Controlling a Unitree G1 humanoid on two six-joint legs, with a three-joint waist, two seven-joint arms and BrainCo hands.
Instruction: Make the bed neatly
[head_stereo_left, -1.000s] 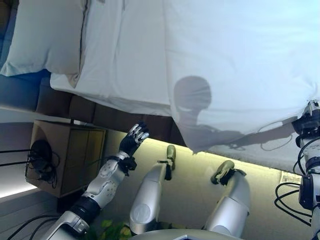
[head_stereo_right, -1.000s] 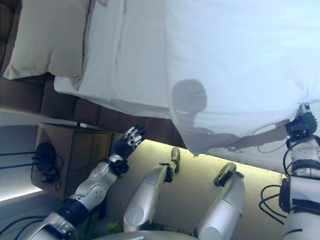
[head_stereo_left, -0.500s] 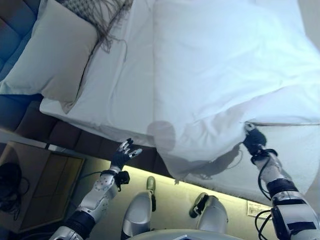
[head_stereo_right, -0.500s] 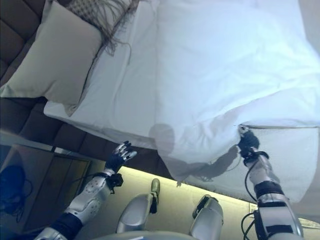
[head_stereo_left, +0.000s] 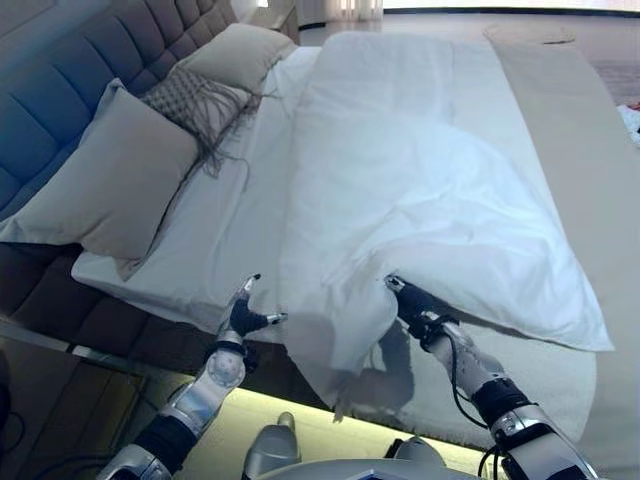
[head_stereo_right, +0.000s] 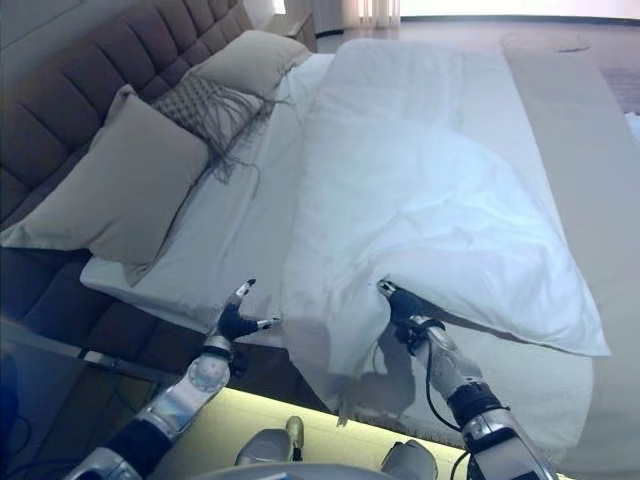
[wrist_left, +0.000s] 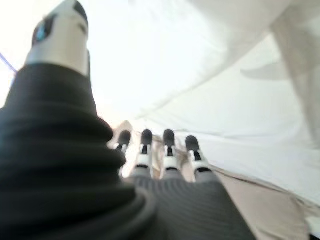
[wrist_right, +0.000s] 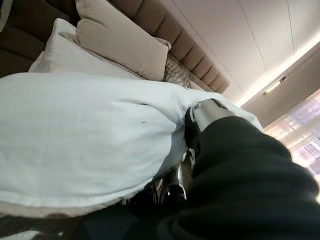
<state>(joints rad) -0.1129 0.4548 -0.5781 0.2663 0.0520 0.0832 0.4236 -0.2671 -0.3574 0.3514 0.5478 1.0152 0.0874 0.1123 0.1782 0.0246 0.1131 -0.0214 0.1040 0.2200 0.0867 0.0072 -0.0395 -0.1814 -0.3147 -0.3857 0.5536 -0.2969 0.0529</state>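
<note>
One bed (head_stereo_left: 250, 200), one white duvet (head_stereo_left: 420, 190), two plain pillows (head_stereo_left: 110, 185) (head_stereo_left: 240, 55), and seemingly one fringed cushion (head_stereo_left: 190, 100) between them.

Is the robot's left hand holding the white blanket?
No, the left hand is spread open beside the edge of the mattress, apart from the white blanket, which the right hand grips.
</note>
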